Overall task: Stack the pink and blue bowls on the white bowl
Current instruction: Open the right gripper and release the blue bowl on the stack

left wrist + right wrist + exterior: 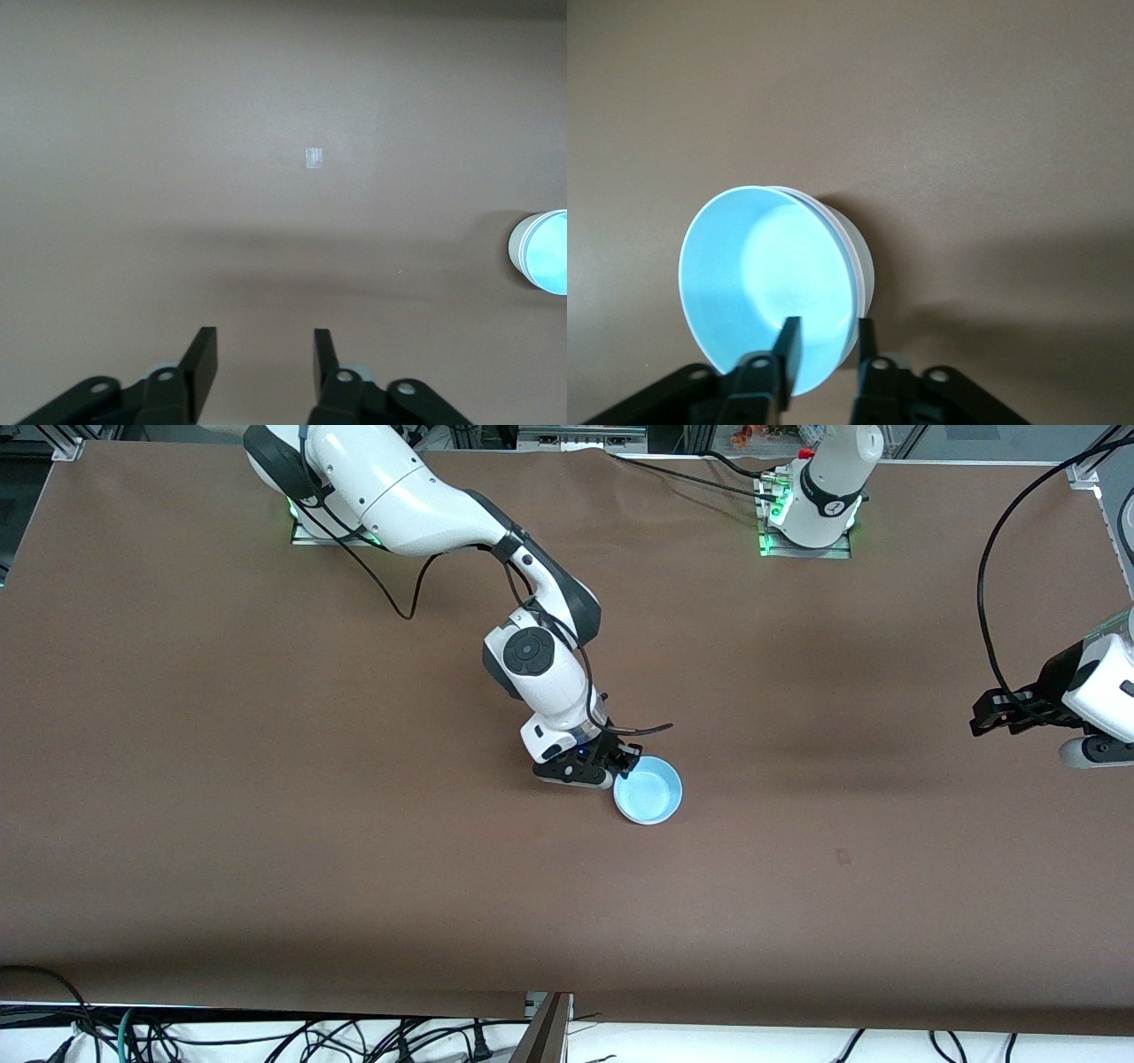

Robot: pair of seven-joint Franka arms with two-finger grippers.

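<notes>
So my right gripper (627, 763) is down at the middle of the table (266, 824), fingers parting to let go of the rim of the blue bowl (648, 790), one finger inside and one outside. In the right wrist view the blue bowl (766, 283) sits nested on the white bowl (855, 257), whose rim just peeks out along one side; I can't spot the pink bowl anywhere, so it may be hidden in the stack. Best move, I reckon: finish letting go, then lift straight up and clear of the bowl so I don't drag the rim sideways. The bowl's mouth faces up and it's round, so there's no real long axis, just the upright one. Over at the left arm's end, my left gripper (262, 359) waits above bare table, fingers spread with nothing between them.
</notes>
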